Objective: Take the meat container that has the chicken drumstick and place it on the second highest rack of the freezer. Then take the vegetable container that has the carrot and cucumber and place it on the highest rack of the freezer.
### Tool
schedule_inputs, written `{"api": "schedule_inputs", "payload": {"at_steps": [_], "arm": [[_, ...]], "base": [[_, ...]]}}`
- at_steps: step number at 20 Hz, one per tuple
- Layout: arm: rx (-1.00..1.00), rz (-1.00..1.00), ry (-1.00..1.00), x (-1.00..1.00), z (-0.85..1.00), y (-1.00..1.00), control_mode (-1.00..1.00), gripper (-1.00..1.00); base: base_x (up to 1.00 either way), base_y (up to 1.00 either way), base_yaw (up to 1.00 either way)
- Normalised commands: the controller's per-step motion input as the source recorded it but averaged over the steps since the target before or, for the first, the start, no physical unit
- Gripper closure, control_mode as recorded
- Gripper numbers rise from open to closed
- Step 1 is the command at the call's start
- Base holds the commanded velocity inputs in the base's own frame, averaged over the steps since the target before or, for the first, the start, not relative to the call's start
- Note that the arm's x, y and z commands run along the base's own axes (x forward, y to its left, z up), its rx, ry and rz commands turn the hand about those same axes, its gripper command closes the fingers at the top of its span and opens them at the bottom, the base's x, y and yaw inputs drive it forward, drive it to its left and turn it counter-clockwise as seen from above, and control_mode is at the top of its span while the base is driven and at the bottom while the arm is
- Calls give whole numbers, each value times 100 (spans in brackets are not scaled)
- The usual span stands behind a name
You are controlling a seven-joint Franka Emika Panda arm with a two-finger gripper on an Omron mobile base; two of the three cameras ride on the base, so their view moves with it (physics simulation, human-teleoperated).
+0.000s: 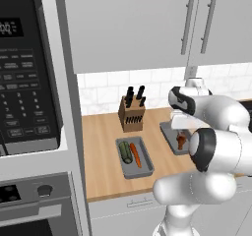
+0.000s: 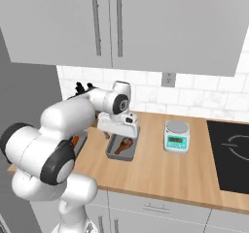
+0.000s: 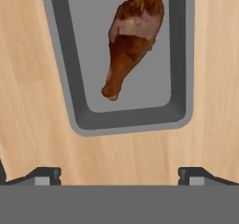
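Note:
The meat container (image 3: 130,120) is a grey tray on the wooden counter, and the reddish-brown chicken drumstick (image 3: 133,41) lies inside it. My gripper (image 3: 120,174) hangs open just above the tray's near end, one fingertip on each side, holding nothing. From the base I see the gripper (image 2: 119,134) pointing down over the meat container (image 2: 121,152) and chicken drumstick (image 2: 124,145). To its left sits the vegetable container (image 1: 140,170), holding the dark green cucumber (image 1: 125,151) and the orange carrot (image 1: 136,155). The meat container (image 1: 170,134) lies partly behind my arm. The freezer is out of view.
A wooden knife block (image 1: 132,113) stands at the back of the counter behind the vegetable container. A kitchen scale (image 2: 176,136) sits right of the meat container, and a black cooktop (image 2: 231,149) lies beyond it. The oven column (image 1: 29,107) rises at the left, with wall cabinets (image 2: 107,23) overhead.

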Motion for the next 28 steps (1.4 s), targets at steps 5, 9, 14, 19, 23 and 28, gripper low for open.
{"api": "schedule_inputs", "payload": {"at_steps": [5,9,14,19,23,28], "arm": [[4,-6,0,12,-40,-31,-100,-100],[7,-13,0,8,-46,-53,-100,-100],[5,-12,0,3,-39,-37,-100,-100],[1,-5,0,-1,-15,-6,-100,-100],[0,0,-11,-26,0,16,-100,-100],[0,0,-5,-3,-4,5,-100,-100]], "base": [[0,0,0],[0,0,0],[0,0,0],[0,0,0],[0,0,0],[0,0,0]]}}
